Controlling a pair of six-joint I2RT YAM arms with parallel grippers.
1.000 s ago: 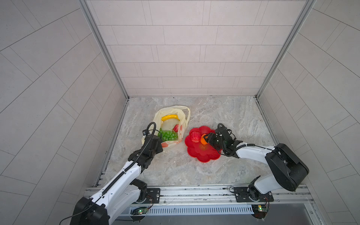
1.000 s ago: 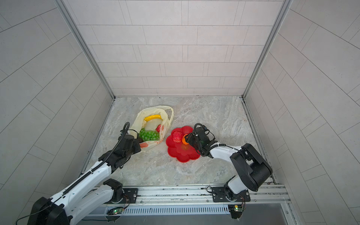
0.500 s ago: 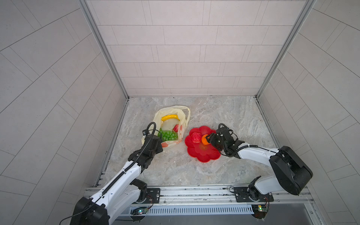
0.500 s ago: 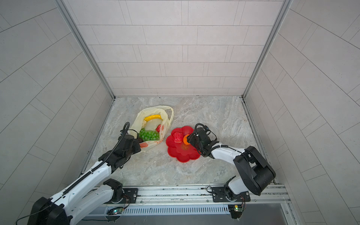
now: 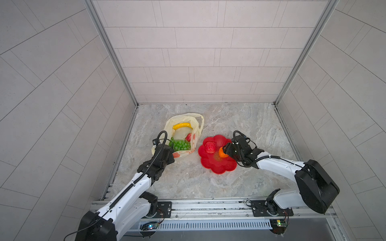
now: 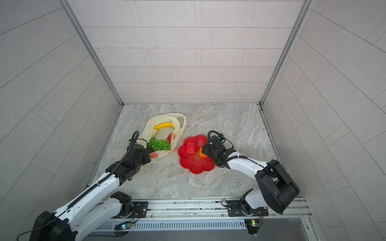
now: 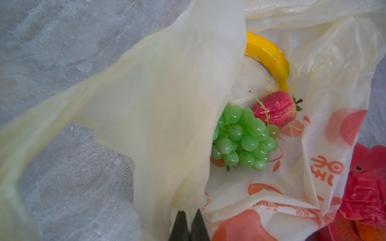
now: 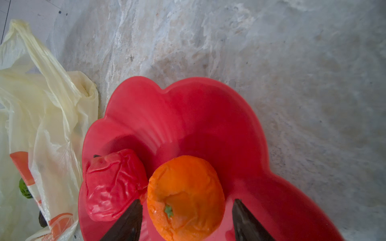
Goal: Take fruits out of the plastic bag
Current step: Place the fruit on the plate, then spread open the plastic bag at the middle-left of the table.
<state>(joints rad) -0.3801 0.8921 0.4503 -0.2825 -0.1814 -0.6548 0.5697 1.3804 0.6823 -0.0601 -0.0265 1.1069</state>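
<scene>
The pale-yellow plastic bag (image 5: 179,120) (image 6: 165,119) lies open on the marble floor. Inside it are a yellow banana (image 7: 269,58), a green grape bunch (image 7: 244,137) and a strawberry (image 7: 275,110). My left gripper (image 7: 189,217) is shut on the bag's near edge and holds the mouth up. An orange (image 8: 186,196) (image 5: 221,152) rests on the red flower-shaped dish (image 8: 188,108), beside a crumpled red piece (image 8: 112,183). My right gripper (image 8: 187,201) stands open around the orange, with a gap showing on each side.
The dish (image 5: 217,167) sits just right of the bag, almost touching it. Tiled walls close in the left, right and back sides. A metal rail (image 5: 208,205) with both arm bases runs along the front.
My right gripper's jaws have spread apart from the orange, which has sunk slightly onto the dish. The left arm and the bag have not moved.
</scene>
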